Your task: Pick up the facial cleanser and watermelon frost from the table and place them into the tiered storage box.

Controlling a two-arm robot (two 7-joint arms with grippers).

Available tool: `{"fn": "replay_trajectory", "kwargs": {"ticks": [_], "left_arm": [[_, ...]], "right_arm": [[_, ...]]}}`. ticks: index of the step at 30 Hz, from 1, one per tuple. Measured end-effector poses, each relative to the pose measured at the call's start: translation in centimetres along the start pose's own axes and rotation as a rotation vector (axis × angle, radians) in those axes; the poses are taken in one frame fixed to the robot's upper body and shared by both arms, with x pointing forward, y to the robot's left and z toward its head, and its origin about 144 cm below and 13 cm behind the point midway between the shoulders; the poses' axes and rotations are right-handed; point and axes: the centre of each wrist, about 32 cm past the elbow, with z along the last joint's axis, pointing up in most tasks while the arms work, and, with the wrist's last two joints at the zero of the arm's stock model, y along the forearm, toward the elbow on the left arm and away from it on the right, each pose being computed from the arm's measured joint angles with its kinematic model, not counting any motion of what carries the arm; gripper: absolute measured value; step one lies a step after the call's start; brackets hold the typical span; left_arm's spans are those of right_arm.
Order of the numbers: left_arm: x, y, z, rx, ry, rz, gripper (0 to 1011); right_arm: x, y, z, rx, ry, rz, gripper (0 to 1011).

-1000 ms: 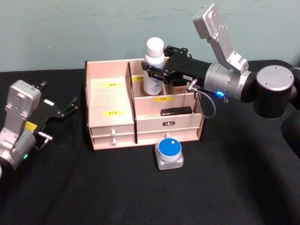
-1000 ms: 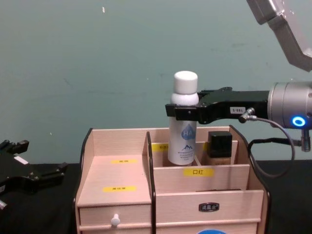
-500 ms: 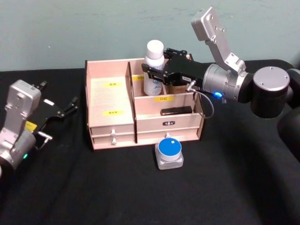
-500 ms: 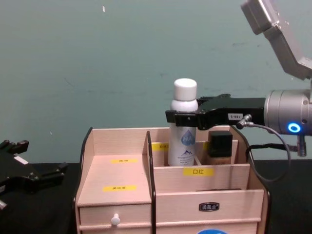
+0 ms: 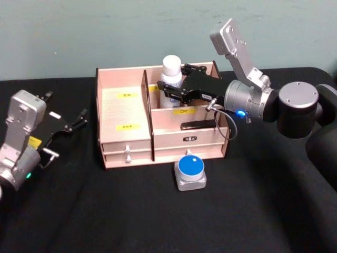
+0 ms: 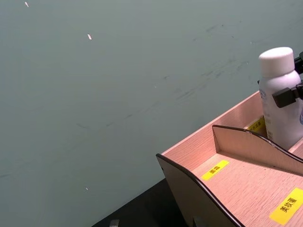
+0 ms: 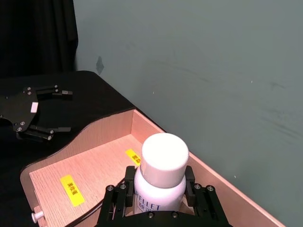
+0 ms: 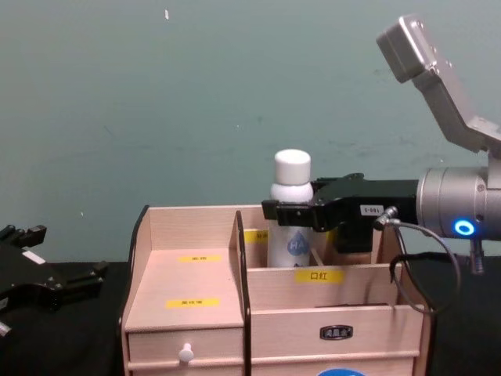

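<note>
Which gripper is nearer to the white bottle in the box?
Right. The right gripper grips the white bottle in the tiered storage box's back compartment; the left gripper sits open, far to the box's left.

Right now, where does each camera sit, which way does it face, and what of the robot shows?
Head: up high, looking forward and down at the wooden box, blue-lidded jar, open left gripper, and right gripper clamping the white bottle.
Chest: lower, looking level at the box front; right arm enters from the right.
Left wrist: on the left arm, facing the box's left side and the wall.
Right wrist: on the right arm, looking over its fingers onto the bottle cap.
Shared: all four see bottle and box.
</note>
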Motion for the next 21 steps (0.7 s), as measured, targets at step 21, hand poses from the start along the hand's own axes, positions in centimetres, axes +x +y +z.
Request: {"fn": "replay_trajectory", "kwargs": {"ticks": [21], "left_arm": [[0.0, 0.0, 0.0, 0.0, 0.0, 0.0, 1010]], "right_arm": [[-0.17, 0.12, -0.51, -0.018, 0.001, 0.003, 651]]}}
